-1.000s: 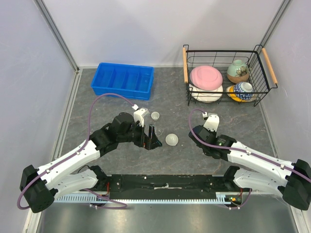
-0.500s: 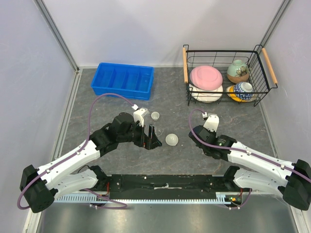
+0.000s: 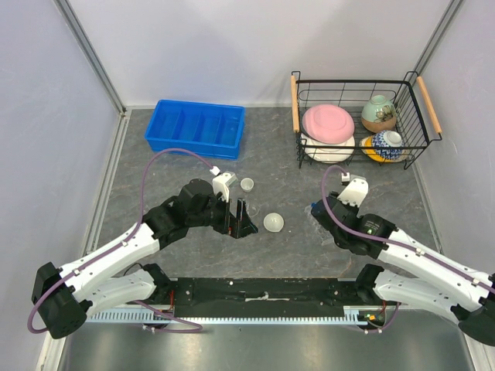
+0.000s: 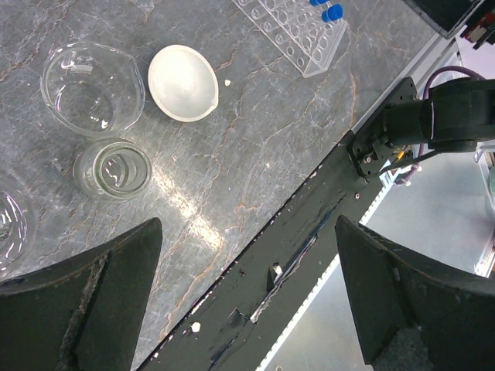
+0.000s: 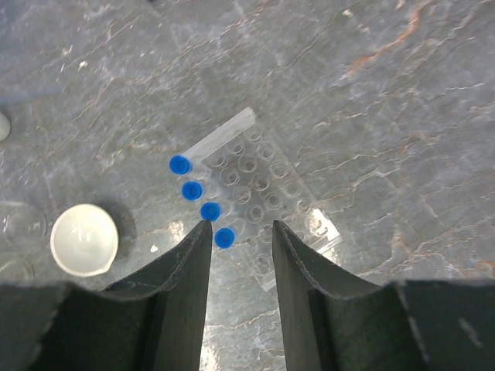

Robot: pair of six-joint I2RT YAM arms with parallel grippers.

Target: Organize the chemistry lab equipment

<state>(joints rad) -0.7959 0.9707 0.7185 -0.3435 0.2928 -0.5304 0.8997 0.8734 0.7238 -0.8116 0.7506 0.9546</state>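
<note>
Left fingers point(image 4: 85, 301): found spread wide, with nothing held between them. They are poised above the table point(image 4: 255, 154), near its front edge. Beneath them, in the left wrist view, a wide glass beaker point(image 4: 93, 86) is recorded. A white dish point(image 4: 183, 82) lies just beside it, and a smaller glass beaker point(image 4: 114, 168) stands upright close to the wide one. Part of a further glass vessel point(image 4: 6, 220) is noted at the left edge of that view; its kind cannot be told.

Right fingers point(image 5: 182, 297): found parted only narrowly, with nothing gripped. They are held directly over the clear tube rack point(image 5: 267, 197), which lies flat on the table. Four blue-capped tubes point(image 5: 192, 190) are seated in a row along one long side of the rack. One cap is seen through the gap between the fingers. The white dish is noted to the left of the rack, apart from it.

From the top view, the white dish is placed between the two arms, just beside the left fingers, and a small round dish point(image 3: 247, 184) sits beyond them. A blue compartment bin point(image 3: 197, 127) is recorded at the far left of the table. A wire basket point(image 3: 352, 79) at the far right holds a pink plate point(image 3: 328, 122) and patterned bowls point(image 3: 379, 113).
</note>
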